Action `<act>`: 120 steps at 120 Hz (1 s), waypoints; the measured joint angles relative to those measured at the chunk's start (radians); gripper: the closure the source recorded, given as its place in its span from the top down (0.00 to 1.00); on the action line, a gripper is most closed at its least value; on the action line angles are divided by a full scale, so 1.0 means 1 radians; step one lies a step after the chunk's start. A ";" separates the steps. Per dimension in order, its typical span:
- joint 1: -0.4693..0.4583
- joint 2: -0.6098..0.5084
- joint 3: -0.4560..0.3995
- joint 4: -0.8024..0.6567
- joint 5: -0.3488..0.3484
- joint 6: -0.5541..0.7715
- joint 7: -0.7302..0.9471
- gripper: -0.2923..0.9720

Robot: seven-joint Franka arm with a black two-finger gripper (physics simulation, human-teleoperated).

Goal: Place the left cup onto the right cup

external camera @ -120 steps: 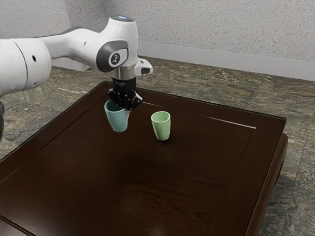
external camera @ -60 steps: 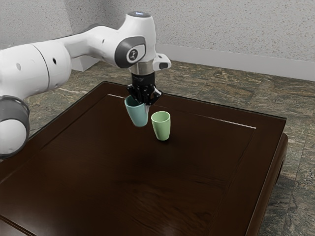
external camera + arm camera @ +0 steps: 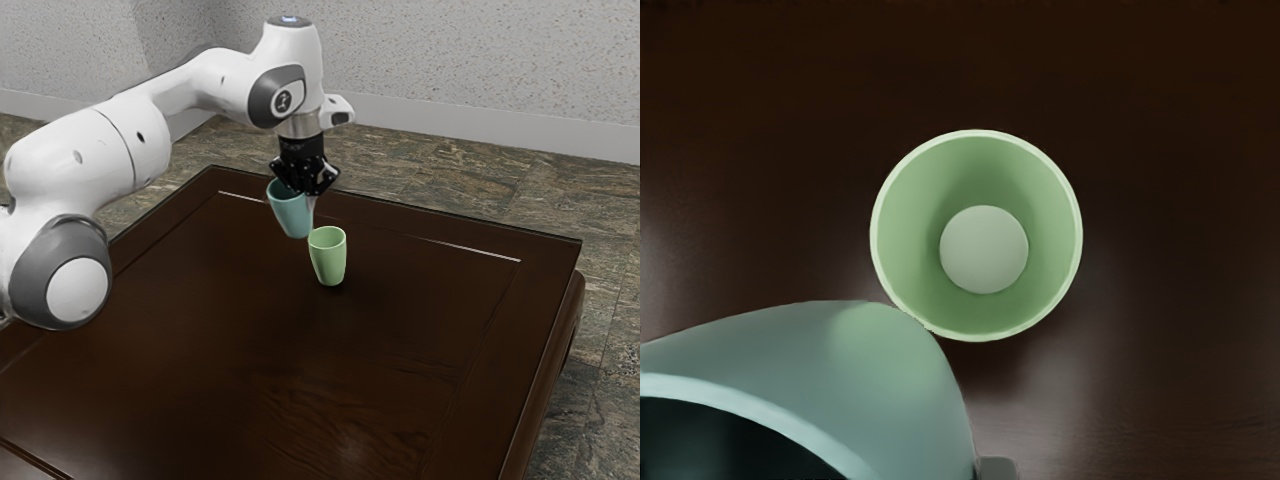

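Logged: gripper (image 3: 303, 188) pinching the teal cup (image 3: 291, 214) at its upper wall near the rim. Carried clear of the table (image 3: 420, 390), tilted, base leaning off vertical.

Located in the exterior view at roughly 10 o'clock of the green cup (image 3: 327, 256), just beside it and higher, apparently not touching. Green cup upright on the table, mouth open.

From the wrist view: green cup (image 3: 977, 235) seen straight down its mouth. Teal cup (image 3: 820, 380) blurred and close under the hand, its edge overlapping the green rim in line of sight.

Handling, judged not measured:
- Probably light, stiff, smooth-walled, hence slippery under a two-point pinch.
- Tapered body, so likely to nest partway into the green cup rather than sit flat on it.
- Rim-wall hold adequate for carrying, but prone to swing, as the present tilt suggests.
- Possibly brittle if ceramic; better lowered gently than dropped.
- Green cup equally light; easily tipped by a sideways knock at the rim.

Next, presumably: shift toward 4 o'clock, centre base over mouth, level if possible.
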 joint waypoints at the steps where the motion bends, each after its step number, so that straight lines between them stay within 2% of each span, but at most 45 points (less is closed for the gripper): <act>1: 0.001 0.006 0.000 0.007 0.001 -0.001 0.000 0.15; 27: 0.016 0.107 -0.002 0.151 0.010 -0.001 0.004 0.15; 47: 0.016 0.138 -0.002 0.201 0.012 0.023 0.006 0.15; 120: -0.024 0.190 -0.006 0.243 0.035 0.112 0.008 0.15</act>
